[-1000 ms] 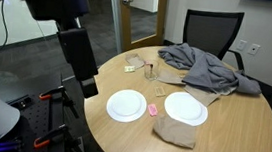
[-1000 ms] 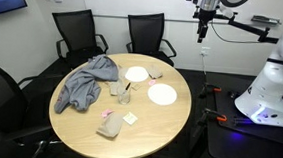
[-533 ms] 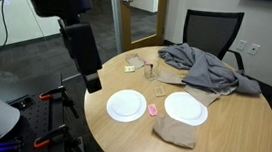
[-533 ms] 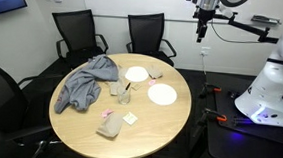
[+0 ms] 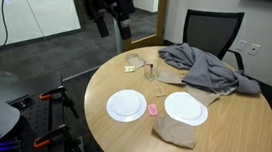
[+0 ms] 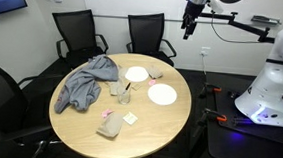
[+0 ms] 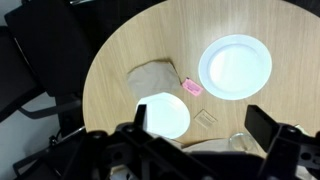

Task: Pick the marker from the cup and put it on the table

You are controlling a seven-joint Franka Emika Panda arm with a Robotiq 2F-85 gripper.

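- Gripper (image 6: 188, 33), jaws spread and empty, hangs high near the table's (image 5: 233, 136) edge; the marker (image 5: 149, 66) stands in the cup (image 5: 148, 73) beside a grey cloth (image 5: 202, 64).
- A slanted descent could topple the light cup or snag the cloth.

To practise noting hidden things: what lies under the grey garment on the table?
A tan cloth pokes out from under the grey garment beside a white plate, on the table. How far it runs underneath, and anything else there, is covered.
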